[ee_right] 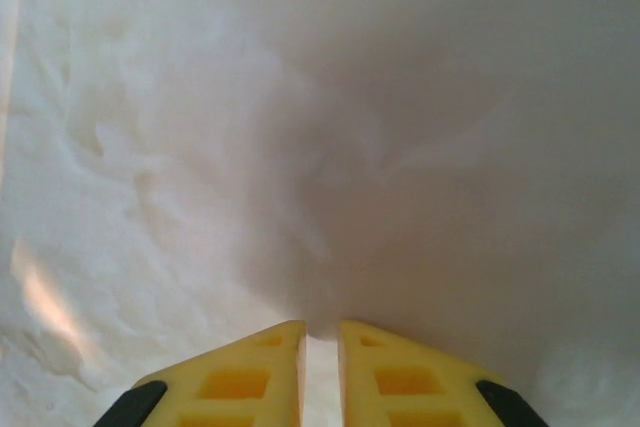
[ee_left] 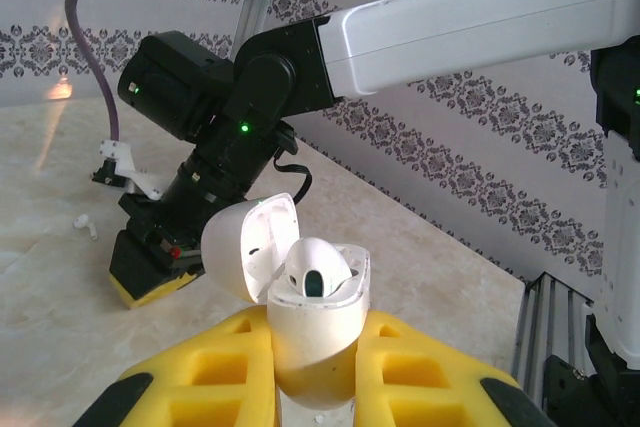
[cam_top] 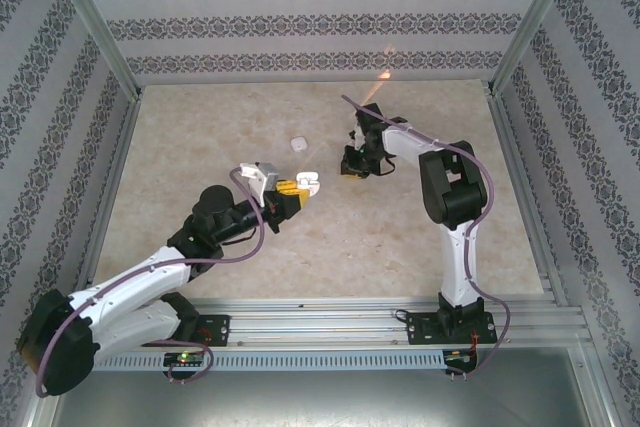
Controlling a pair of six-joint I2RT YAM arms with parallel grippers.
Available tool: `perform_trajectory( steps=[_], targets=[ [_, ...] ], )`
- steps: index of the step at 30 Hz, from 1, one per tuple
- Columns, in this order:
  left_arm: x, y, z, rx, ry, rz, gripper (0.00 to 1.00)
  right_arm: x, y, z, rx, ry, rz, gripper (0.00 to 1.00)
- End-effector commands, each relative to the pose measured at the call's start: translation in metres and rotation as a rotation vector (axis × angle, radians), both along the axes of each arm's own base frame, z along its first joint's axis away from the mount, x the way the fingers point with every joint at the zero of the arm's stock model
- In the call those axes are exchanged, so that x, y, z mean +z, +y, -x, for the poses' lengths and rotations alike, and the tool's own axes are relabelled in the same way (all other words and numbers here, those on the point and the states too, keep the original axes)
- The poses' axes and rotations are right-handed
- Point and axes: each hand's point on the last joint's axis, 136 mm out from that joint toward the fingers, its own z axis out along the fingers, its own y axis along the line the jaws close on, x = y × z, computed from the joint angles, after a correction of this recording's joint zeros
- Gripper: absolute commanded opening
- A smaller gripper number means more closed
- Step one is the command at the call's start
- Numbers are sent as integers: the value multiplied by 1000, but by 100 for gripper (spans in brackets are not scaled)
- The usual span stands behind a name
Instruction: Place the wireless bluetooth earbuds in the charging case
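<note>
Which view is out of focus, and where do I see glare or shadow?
Right wrist view: the table is blurred, with a dark shadow in the middle. Left wrist view: the charging case is sharp. Top view: one warm glare spot near the table's far edge.

Top view overlooks the table [cam_top: 400,237]; left wrist closely faces the right arm [ee_left: 470,17].

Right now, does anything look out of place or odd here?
One tiny earbud lies loose on the table, outside the open case that the left gripper holds. Nothing looks spilled or broken.
</note>
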Motion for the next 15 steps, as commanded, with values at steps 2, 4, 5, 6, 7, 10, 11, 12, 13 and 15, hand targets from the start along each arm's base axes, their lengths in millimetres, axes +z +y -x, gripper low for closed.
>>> perform_trajectory(
  steps=[2, 4, 5, 6, 7, 10, 11, 12, 13, 15],
  targets=[
    [-4, 6, -1, 21, 20, 3, 0, 22, -14, -10, -36, -34, 113, 22],
    [-4, 5, -1, 21, 20, 4, 0, 27, -23, -25, -51, -72, 183, 23],
    [-4, 5, -2, 21, 21, 5, 0, 29, -25, -33, -58, -87, 205, 23],
    [-5, 5, -2, 21, 24, 4, 0, 30, -26, -38, -64, -94, 217, 23],
    [-6, 5, -2, 22, 26, 3, 0, 32, -27, -45, -70, -101, 225, 23],
    [-9, 3, -4, 18, 34, -1, 0, 33, -26, -63, -90, -109, 227, 26],
    [-10, 2, -4, 18, 37, -2, 0, 33, -26, -69, -95, -110, 230, 27],
    [-10, 2, -5, 18, 37, -3, 0, 31, -27, -72, -98, -107, 236, 27],
    [-11, 2, -6, 19, 39, -7, 0, 31, -27, -78, -101, -111, 241, 28],
    [-12, 1, -7, 20, 38, -14, 0, 31, -28, -88, -107, -117, 253, 28]
  ],
)
